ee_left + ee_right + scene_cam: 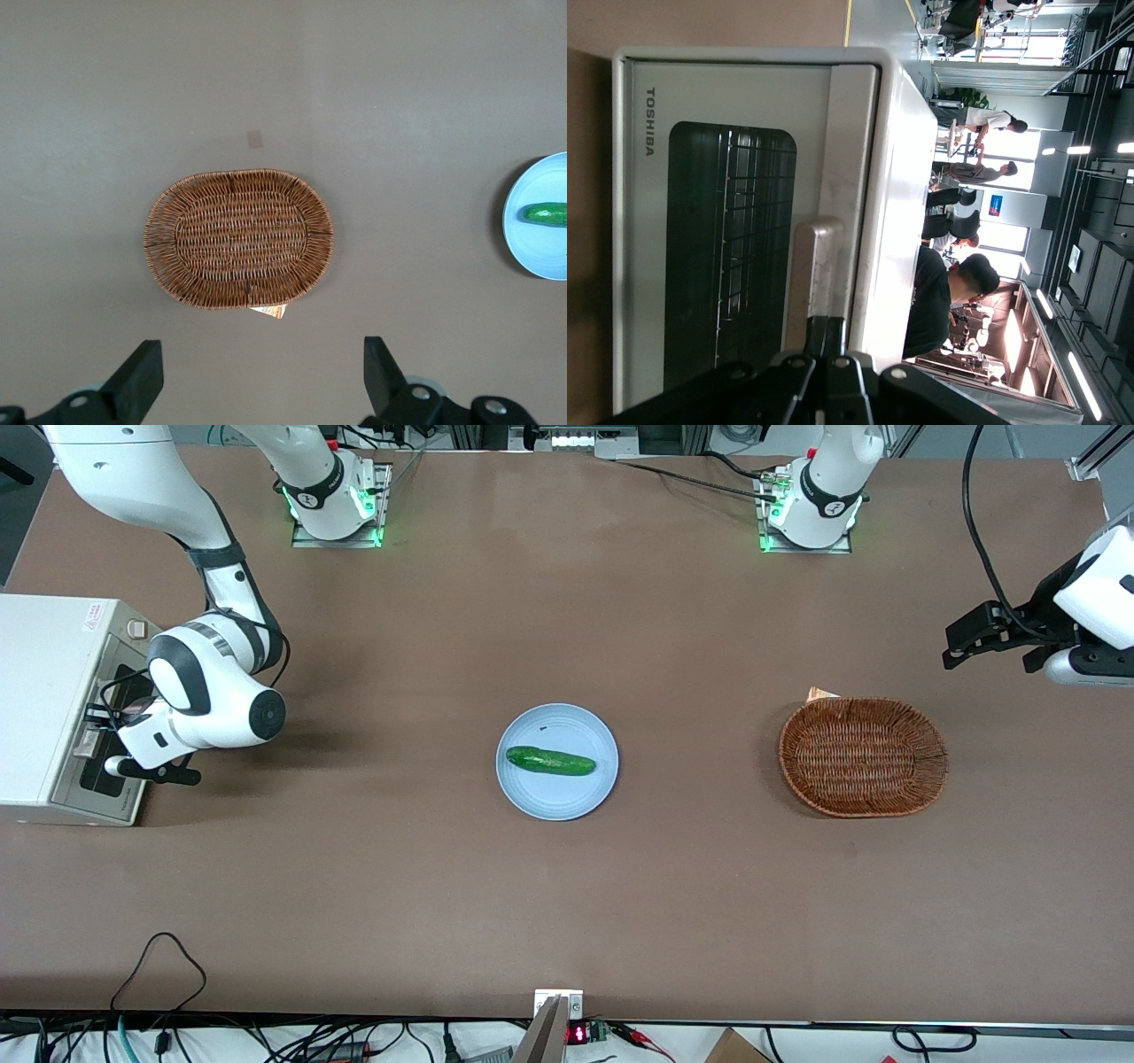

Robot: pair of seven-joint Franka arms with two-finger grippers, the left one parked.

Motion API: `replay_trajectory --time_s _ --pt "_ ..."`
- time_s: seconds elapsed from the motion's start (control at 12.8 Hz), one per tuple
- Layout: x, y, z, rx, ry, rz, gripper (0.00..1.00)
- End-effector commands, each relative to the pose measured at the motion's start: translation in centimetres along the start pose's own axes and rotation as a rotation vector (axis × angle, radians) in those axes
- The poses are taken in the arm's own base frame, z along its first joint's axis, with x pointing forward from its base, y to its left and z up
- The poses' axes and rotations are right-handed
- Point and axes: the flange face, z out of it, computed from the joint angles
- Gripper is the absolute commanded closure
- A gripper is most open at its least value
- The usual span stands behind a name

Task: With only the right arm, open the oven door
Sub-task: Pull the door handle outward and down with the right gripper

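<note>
Claw (826, 332) at the closed door's (726, 230) handle (811, 274), fingers together; one cucumber (549, 761) on one plate (556, 797), one basket (862, 756).

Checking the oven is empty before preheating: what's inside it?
Through the oven door glass only a wire rack shows; no food is visible. The gripper at the handle covers part of the view.
</note>
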Motion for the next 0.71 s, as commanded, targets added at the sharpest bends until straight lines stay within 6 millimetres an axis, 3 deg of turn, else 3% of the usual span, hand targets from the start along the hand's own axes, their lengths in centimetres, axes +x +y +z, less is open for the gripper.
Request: replay_trajectory --time_s 0.0,0.63 --pt "-0.2 -1.1 0.5 -0.013 0.005 0.015 1.00" --pt "0.1 -0.7 -1.3 0.071 -0.012 0.038 1.00"
